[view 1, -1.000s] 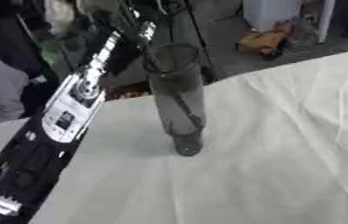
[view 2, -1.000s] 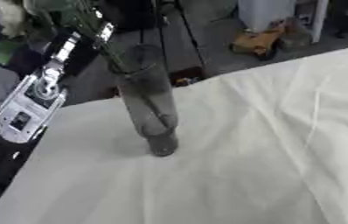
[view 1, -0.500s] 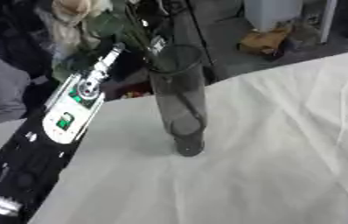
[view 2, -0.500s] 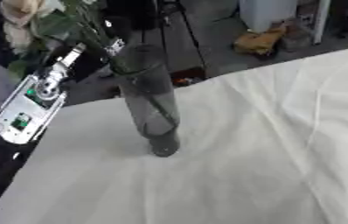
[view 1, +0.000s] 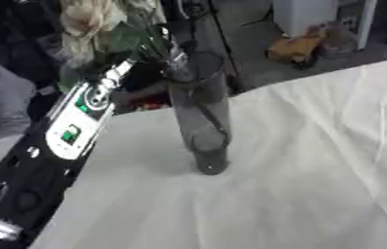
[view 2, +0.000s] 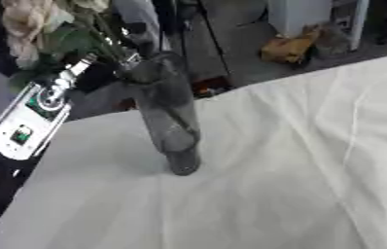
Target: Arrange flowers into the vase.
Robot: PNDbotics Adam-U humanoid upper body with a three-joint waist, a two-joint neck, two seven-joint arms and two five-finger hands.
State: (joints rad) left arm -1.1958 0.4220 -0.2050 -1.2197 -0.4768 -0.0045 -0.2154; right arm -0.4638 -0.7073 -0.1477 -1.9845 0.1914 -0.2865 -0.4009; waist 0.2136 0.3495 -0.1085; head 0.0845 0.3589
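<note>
Fingers hidden at vase rim, white tablecloth beneath.

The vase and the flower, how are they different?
The vase is dark, see-through glass; the flower is pale cream with green leaves. The vase stands upright on the white tablecloth; the flower is up in the air above the left arm. The flower's stem reaches the vase's rim.

It looks like a robotics lab or workshop: beyond the far edge of the table with its white cloth lie a bare dark floor, a white cabinet and orange-brown clutter.
</note>
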